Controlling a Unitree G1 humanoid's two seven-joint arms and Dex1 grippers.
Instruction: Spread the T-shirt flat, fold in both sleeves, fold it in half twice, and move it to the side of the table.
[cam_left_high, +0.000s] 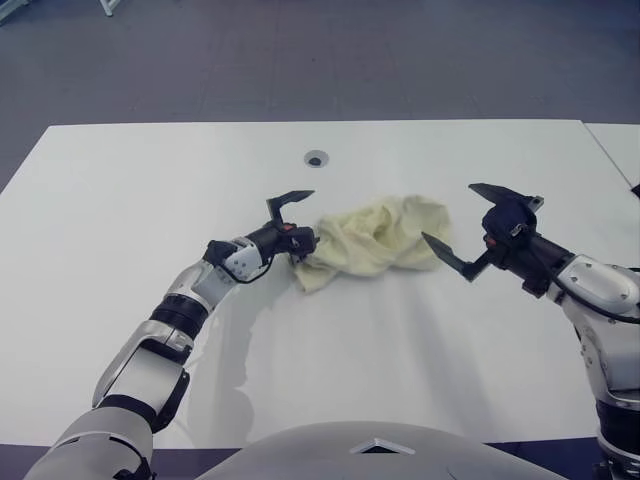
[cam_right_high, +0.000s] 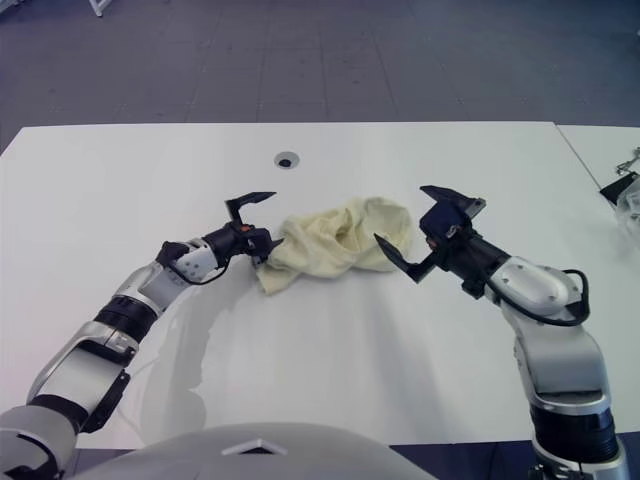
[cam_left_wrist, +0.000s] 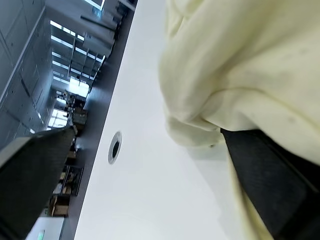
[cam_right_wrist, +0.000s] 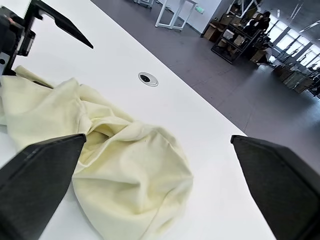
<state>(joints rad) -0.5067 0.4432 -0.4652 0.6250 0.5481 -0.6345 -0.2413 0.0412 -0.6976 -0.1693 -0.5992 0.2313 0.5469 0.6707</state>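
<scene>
Left tool (cam_left_high: 300, 225), jaws apart, meets the crumpled T-shirt (cam_left_high: 375, 235) lying mid worktop (cam_left_high: 120, 200), on its left-edge side; right tool (cam_left_high: 450, 212), likewise agape, sits opposite. Spreading seems barely begun: next, both should pinch hems and draw outward.

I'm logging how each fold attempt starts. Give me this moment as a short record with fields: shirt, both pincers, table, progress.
T-shirt: pale yellow, crumpled in a heap at mid-table
left pincer: open, at the shirt's left edge, lower finger against the cloth
right pincer: open, at the shirt's right edge; contact unclear
table: white, with a round cable hole beyond the shirt
progress: shirt not yet spread, no fold made
</scene>
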